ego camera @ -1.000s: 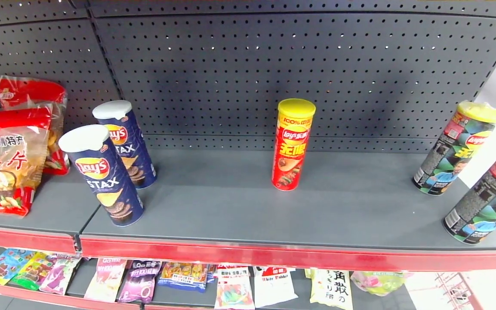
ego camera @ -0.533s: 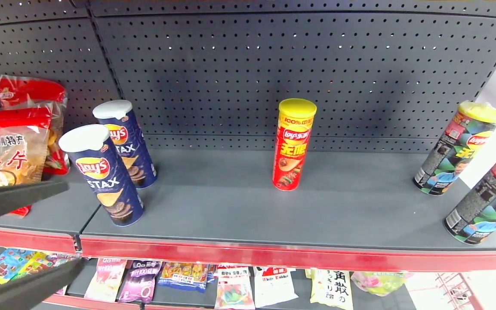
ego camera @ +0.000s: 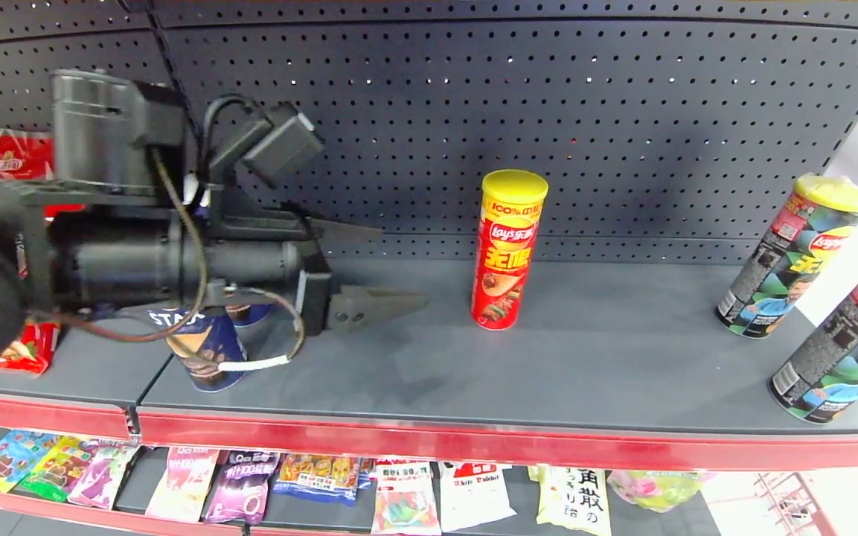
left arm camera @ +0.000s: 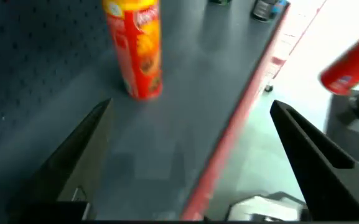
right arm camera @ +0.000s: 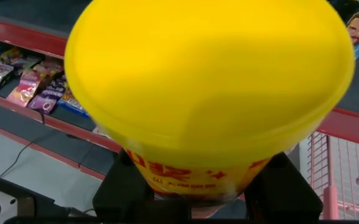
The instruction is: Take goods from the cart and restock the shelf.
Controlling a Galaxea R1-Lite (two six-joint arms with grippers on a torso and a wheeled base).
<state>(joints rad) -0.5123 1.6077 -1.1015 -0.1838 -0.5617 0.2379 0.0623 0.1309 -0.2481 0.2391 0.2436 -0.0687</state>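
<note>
Likely placing step: right gripper point(right arm camera: 207, 193) clamps a yellow-lidded red chip can point(right arm camera: 210, 81), left gripper point(ego camera: 391, 268) spread empty over the grey metal shelf point(ego camera: 548, 372); next, seat it beside the upright yellow-capped red tube point(ego camera: 507, 249).

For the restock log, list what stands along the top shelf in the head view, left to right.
red snack bag → blue canister → left gripper, open → red canister with yellow lid → rear dark canister → front dark canister
</note>
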